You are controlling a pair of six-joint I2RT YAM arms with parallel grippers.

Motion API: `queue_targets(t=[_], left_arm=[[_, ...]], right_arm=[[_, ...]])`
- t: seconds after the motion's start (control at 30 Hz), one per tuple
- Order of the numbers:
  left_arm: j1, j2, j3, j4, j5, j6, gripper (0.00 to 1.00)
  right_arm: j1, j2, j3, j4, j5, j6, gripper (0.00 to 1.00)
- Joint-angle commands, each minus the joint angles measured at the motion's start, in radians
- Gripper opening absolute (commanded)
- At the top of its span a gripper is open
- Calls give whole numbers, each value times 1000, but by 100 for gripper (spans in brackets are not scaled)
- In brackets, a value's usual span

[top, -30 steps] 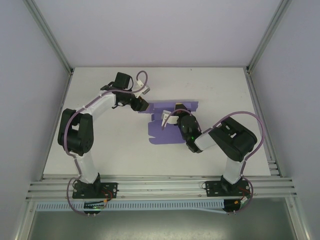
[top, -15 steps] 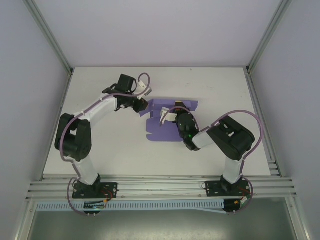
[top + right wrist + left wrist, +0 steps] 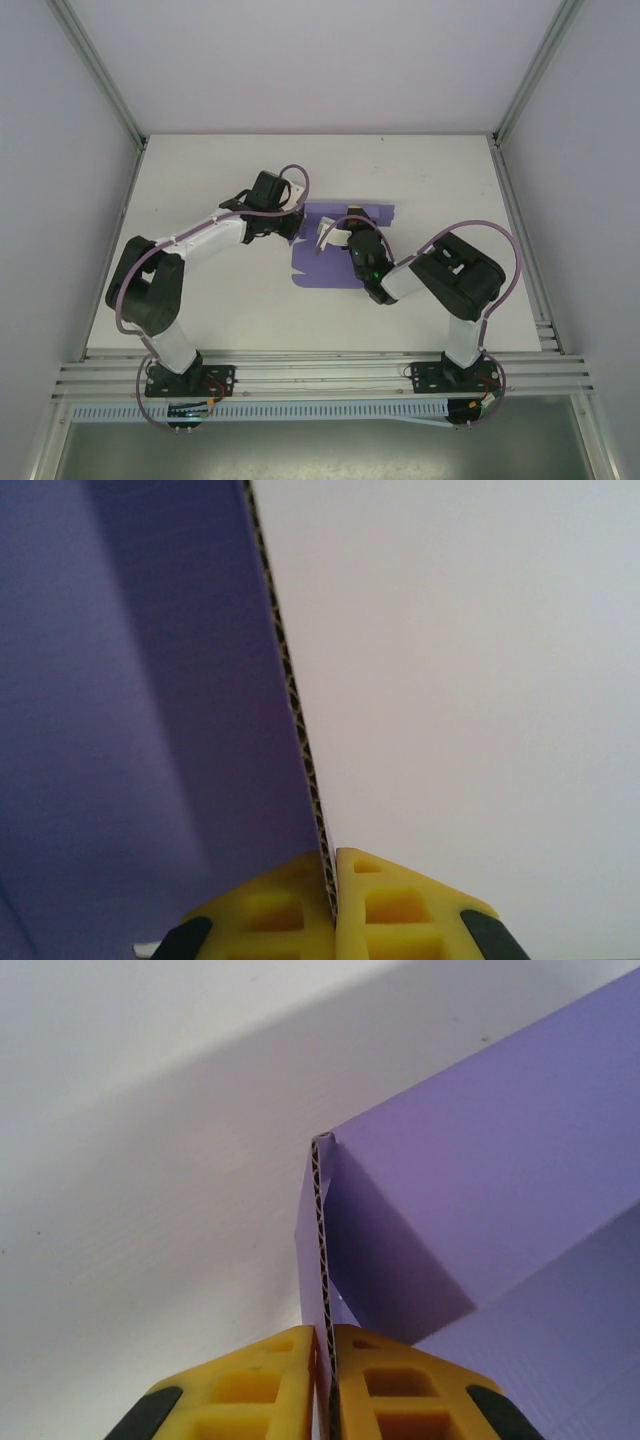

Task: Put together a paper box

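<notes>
Purple paper box lying mid-table, a little right of centre, left gripper pinched tight on an upright flap at its far left corner, right gripper clamped on another raised edge

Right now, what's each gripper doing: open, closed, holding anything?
Left gripper: closed, pinching an upright flap edge of the lavender-purple corrugated paper box.
Right gripper: closed, pinching another edge of the same paper box.
</notes>
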Motion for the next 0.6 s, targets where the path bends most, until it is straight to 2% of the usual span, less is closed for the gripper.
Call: queue_targets(t=[0.0, 0.2, 0.3, 0.4, 0.57], left_arm=[[-9, 24, 1, -42, -49, -99, 19], [-10, -5, -56, -21, -64, -143, 18], [-10, -5, -29, -72, -133, -202, 9], [-11, 3, 9, -143, -211, -280, 5], [-27, 15, 30, -130, -212, -423, 0]], right_arm=[[15, 18, -4, 53, 24, 30, 0], [15, 26, -6, 55, 35, 26, 0], [15, 30, -3, 58, 43, 26, 0], [22, 24, -4, 63, 50, 27, 0], [38, 25, 7, 50, 71, 42, 0]])
